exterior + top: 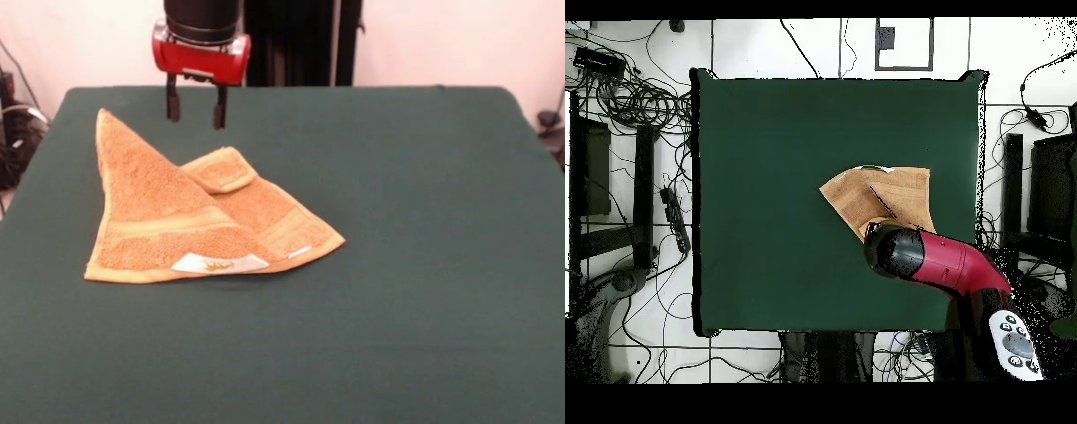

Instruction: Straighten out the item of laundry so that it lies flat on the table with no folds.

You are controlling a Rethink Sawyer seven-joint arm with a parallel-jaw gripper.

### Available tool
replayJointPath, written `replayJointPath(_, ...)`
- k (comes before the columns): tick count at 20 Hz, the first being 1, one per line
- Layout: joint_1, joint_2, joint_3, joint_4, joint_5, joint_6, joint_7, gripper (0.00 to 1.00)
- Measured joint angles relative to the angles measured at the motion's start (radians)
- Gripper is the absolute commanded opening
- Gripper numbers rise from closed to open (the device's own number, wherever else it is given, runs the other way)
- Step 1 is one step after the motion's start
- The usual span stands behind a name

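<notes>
The orange-tan towel (190, 221) lies on the dark green table (415, 265), left of centre in the front view. It is folded over into a rough triangle, with one corner flap (221, 170) turned back on top and the white label (219, 262) at its near edge. My gripper (196, 108) hangs open and empty above the table just behind the towel's far edge, not touching it. In the overhead view the towel (870, 197) sits right of centre on the table (765, 200), and the red arm (930, 258) covers its lower part and the gripper.
Cables and equipment (625, 110) lie on the floor round the table in the overhead view. The robot's black pedestal (300, 40) stands behind the table's far edge.
</notes>
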Motion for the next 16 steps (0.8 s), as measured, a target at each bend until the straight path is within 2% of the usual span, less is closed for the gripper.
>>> replayJointPath(9,-0.121,-0.012,0.020,0.015,0.000,0.000,0.000,1.00)
replayJointPath(16,-0.135,-0.013,0.020,0.015,0.000,0.000,0.000,1.00)
